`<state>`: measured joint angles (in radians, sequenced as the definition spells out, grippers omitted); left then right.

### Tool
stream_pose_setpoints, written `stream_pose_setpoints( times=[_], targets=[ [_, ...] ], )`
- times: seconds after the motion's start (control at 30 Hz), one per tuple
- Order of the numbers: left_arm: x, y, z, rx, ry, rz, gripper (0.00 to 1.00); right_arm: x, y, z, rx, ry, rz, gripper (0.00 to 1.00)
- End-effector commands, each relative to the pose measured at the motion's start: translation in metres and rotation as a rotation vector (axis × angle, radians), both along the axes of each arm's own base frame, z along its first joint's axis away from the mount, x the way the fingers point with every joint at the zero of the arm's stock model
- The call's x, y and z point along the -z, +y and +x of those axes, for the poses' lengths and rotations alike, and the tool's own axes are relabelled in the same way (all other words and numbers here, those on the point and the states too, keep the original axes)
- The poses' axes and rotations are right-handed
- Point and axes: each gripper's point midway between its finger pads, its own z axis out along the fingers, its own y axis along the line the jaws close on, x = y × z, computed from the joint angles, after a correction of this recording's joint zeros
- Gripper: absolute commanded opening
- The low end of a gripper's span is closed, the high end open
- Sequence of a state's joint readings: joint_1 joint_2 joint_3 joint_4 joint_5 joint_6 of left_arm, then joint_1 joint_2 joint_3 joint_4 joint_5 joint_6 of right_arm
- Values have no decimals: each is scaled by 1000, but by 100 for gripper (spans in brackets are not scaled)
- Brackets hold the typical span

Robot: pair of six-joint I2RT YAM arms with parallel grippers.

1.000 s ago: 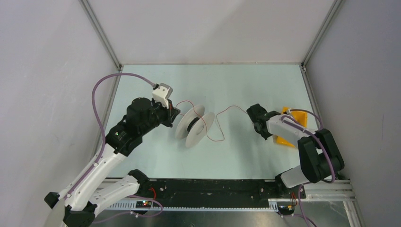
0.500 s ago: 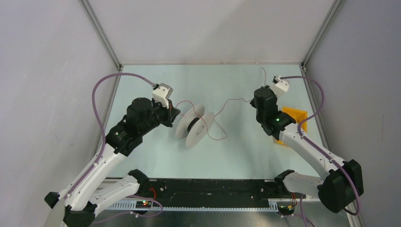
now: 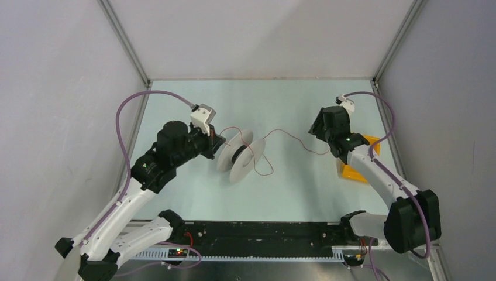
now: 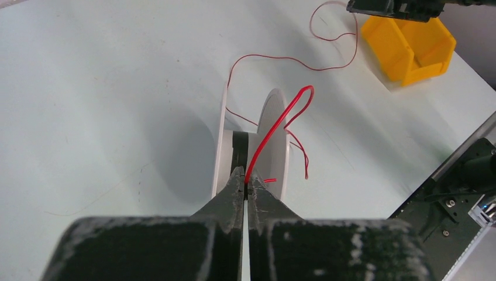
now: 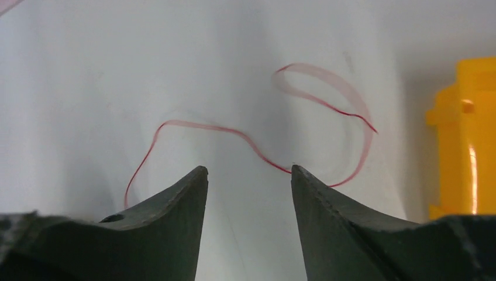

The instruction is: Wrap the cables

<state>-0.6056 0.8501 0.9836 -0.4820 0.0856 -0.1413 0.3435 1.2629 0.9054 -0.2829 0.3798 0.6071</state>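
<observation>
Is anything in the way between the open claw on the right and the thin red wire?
No, nothing visible. The right gripper hangs open, and the wire lies loose on the table just past its fingertips.

Cable [image 5: 193, 123]: a single hair-thin red-brown wire, slack, not taut anywhere. One stretch is pinched in the closed left claw [image 4: 246, 178] right at the white spool [image 3: 241, 157] and arches out in a tall loop past a flange, with another loose loop hanging off the spool at about 4 o'clock. The rest snakes flat across the bench [image 3: 292, 193] toward 3 o'clock in open curls, and the tail curls back on itself.
</observation>
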Motion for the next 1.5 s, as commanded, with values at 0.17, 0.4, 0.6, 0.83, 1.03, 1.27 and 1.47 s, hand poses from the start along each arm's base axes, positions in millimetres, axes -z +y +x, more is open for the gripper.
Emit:
stream_pose_setpoints(
  times=[0.17, 0.4, 0.6, 0.83, 1.03, 1.27, 1.47],
  targets=[
    [14, -9, -7, 90, 26, 36, 0, -147, 128, -42, -909, -525, 113, 62],
    [29, -15, -13, 181, 28, 84, 0, -193, 216, -99, -1422, -832, 157, 65],
    [45, -15, -11, 186, 59, 122, 0, -173, 259, -106, -1648, -765, 226, 64],
    [55, -16, -4, 167, 93, 144, 0, -151, 277, -118, -1764, -695, 310, 61],
    [62, -19, -3, 174, 123, 142, 0, -133, 290, -116, -1767, -654, 314, 58],
    [61, -21, -5, 187, 121, 138, 0, -116, 296, -106, -1757, -607, 310, 51],
    [64, -19, -1, 175, 123, 157, 1, -110, 298, -92, -1708, -617, 258, 4]
  ],
)
